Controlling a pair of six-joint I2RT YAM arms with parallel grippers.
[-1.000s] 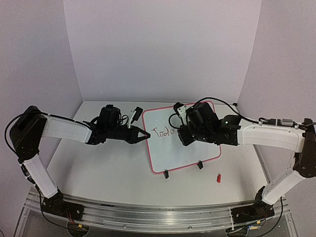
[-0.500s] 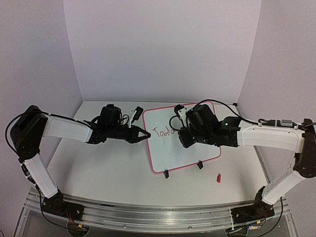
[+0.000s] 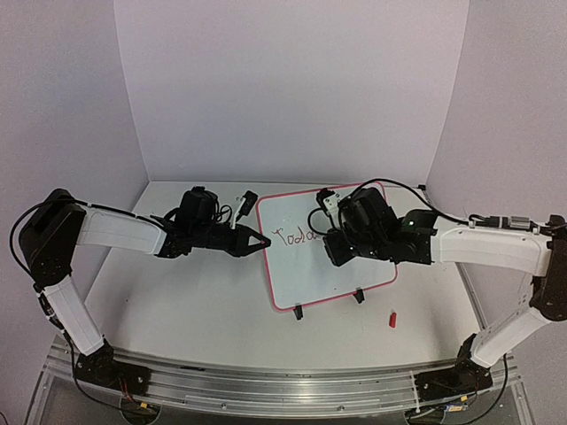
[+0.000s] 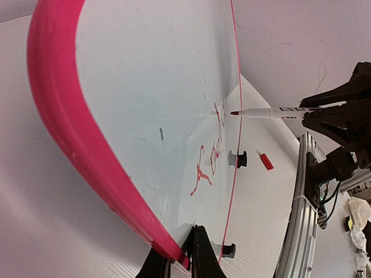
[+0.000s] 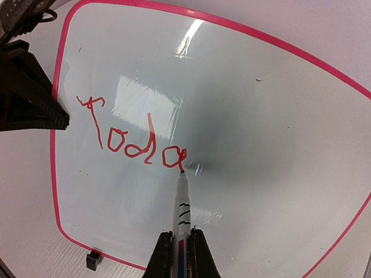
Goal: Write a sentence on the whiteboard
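Top: whiteboard (image 3: 310,279) propped mid-table, tilted; left gripper (image 3: 261,242) at its left edge.
Left wrist: fingers clamped shut on the pink frame.
Right wrist: right gripper (image 5: 180,243) pinched tight on marker (image 5: 182,202), tip touching the end of the sentence (image 5: 150,136), which reads "Toda" in red.

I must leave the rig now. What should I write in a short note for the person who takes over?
Left gripper: shut on the frame of the whiteboard, on the side facing it.
Right gripper: shut on the marker, tip at the last letter.
Done: red letters "Toda" on the board.
Left: finish that word, then the rest of the sentence.
A small red piece, perhaps the cap, lies on the table in front of the board's right corner.
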